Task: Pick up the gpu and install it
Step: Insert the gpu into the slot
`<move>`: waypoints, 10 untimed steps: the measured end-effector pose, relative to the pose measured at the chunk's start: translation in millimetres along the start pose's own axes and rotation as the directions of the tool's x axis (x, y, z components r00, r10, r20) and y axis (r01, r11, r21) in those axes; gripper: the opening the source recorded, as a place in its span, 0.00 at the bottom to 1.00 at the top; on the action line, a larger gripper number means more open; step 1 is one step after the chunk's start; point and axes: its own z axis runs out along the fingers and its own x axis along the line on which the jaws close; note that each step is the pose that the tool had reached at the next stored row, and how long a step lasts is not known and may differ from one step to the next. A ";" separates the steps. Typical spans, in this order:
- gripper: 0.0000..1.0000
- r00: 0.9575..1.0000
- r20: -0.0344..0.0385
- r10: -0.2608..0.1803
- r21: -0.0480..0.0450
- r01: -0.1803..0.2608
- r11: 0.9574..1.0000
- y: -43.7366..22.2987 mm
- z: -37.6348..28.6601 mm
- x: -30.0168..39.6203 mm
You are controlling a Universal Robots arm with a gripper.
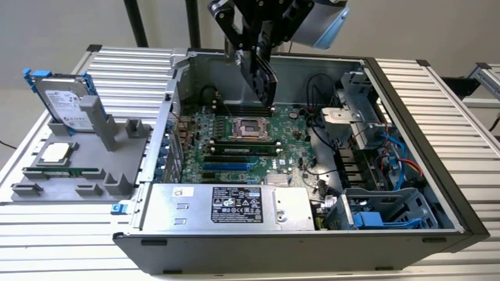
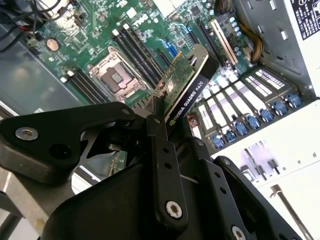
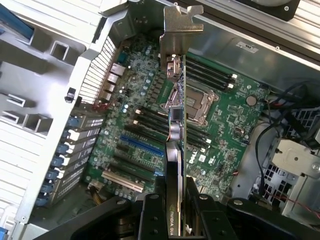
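Gripper (image 1: pixel 254 57): clamped on gpu (image 1: pixel 266 82). Card held on edge, in the air above motherboard (image 1: pixel 297 149) in open case (image 1: pixel 273 252). Silver bracket (image 3: pixel 182 30) clear of the fingers.

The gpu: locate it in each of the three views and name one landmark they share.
Exterior view: the gpu hangs in the jaws above the open computer case, over the motherboard.
Second wrist view: the gpu sticks out from the jaws, with its black cooler face showing.
First wrist view: the gpu is seen edge-on, with its silver bracket farthest from the jaws.
Shared landmark: the processor socket.
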 end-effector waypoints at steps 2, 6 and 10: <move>0.00 1.000 0.000 -0.009 0.000 0.009 1.000 0.0 0.0 0.0; 0.00 1.000 -0.001 -0.029 0.000 0.029 1.000 0.0 0.0 0.0; 0.00 0.999 -0.001 -0.050 -0.001 0.050 0.999 0.0 0.0 0.0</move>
